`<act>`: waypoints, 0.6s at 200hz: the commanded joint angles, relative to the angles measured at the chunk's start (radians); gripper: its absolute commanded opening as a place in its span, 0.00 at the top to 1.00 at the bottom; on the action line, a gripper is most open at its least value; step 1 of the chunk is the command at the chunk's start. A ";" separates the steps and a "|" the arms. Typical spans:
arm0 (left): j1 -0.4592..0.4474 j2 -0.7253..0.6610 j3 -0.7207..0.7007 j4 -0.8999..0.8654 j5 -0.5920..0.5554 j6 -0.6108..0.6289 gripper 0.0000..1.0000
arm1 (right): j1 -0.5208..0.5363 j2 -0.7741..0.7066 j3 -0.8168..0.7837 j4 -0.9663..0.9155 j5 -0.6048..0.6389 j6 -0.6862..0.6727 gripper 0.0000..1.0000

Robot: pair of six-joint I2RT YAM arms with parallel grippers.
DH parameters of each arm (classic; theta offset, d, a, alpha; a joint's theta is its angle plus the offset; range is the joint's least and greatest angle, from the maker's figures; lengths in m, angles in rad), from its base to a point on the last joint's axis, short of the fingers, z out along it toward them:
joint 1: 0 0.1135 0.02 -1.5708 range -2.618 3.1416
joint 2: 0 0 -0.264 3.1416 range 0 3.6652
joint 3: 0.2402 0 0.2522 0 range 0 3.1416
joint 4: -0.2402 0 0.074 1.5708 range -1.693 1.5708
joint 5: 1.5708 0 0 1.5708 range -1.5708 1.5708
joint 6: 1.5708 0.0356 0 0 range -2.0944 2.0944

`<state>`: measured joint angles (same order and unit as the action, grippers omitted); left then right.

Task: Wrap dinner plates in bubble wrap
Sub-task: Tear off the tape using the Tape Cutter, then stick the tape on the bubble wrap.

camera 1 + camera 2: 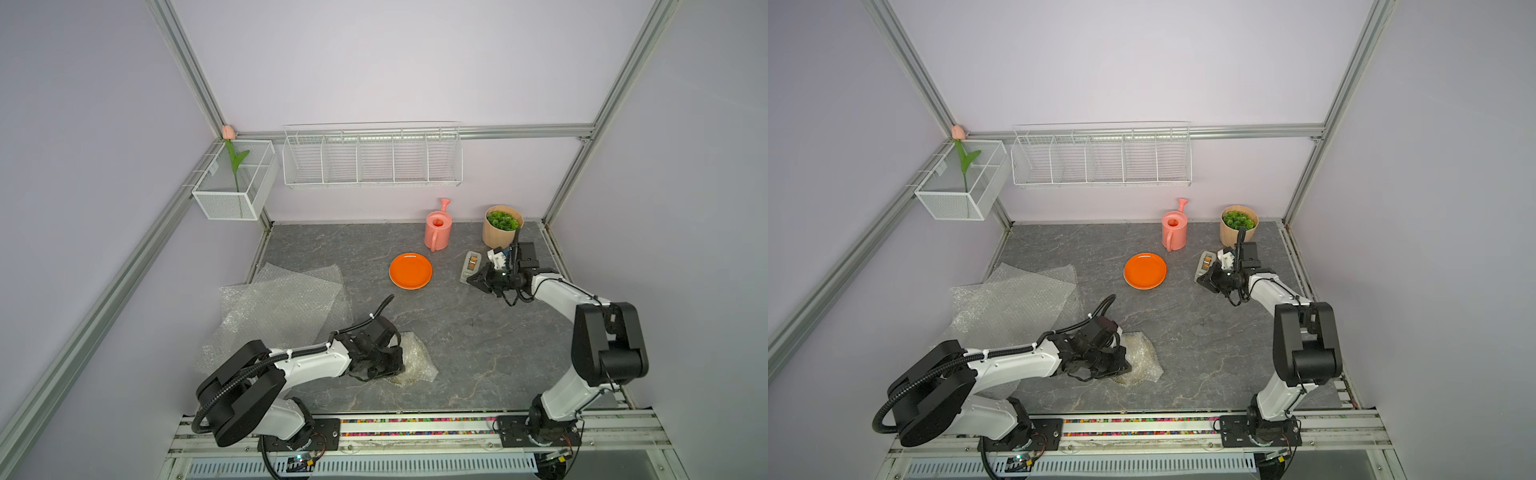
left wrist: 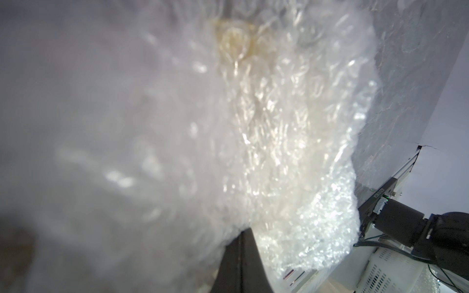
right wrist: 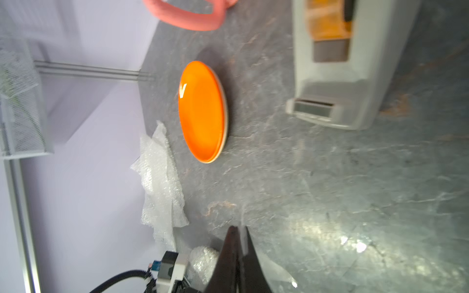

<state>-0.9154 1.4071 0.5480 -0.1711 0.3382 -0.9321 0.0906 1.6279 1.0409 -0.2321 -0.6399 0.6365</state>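
An orange dinner plate (image 1: 410, 270) (image 1: 1145, 271) (image 3: 203, 111) lies bare on the grey table, mid-back. Loose bubble wrap sheets (image 1: 282, 303) (image 1: 1013, 299) (image 3: 162, 187) are spread at the left. Near the front sits a crumpled bubble-wrap bundle (image 1: 417, 359) (image 1: 1142, 357) (image 2: 291, 139); a yellowish patch shows through it. My left gripper (image 1: 392, 369) (image 1: 1121, 368) (image 2: 242, 233) is shut, its tip against the bundle's left side. My right gripper (image 1: 471, 281) (image 1: 1201, 280) (image 3: 238, 229) hovers right of the orange plate, shut on a strip of clear tape (image 3: 276, 271).
A grey tape dispenser (image 1: 471, 266) (image 3: 335, 63) lies just behind the right gripper. A pink watering can (image 1: 437, 230) and a potted plant (image 1: 502, 226) stand at the back. A wire basket (image 1: 235, 183) and a wire rack (image 1: 372, 156) hang on the walls.
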 commanded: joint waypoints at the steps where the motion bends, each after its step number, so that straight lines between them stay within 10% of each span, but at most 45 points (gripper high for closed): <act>1: 0.004 0.014 -0.062 -0.022 -0.026 -0.013 1.00 | 0.026 -0.112 -0.034 -0.069 -0.024 -0.025 0.93; 120: 0.013 0.004 -0.132 0.146 0.016 0.010 1.00 | 0.424 -0.710 -0.104 -0.448 0.171 0.072 0.93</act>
<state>-0.9035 1.3865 0.4500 0.0189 0.3794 -0.9382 0.4061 0.9951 0.9718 -0.5762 -0.5533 0.6456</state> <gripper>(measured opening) 0.047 0.071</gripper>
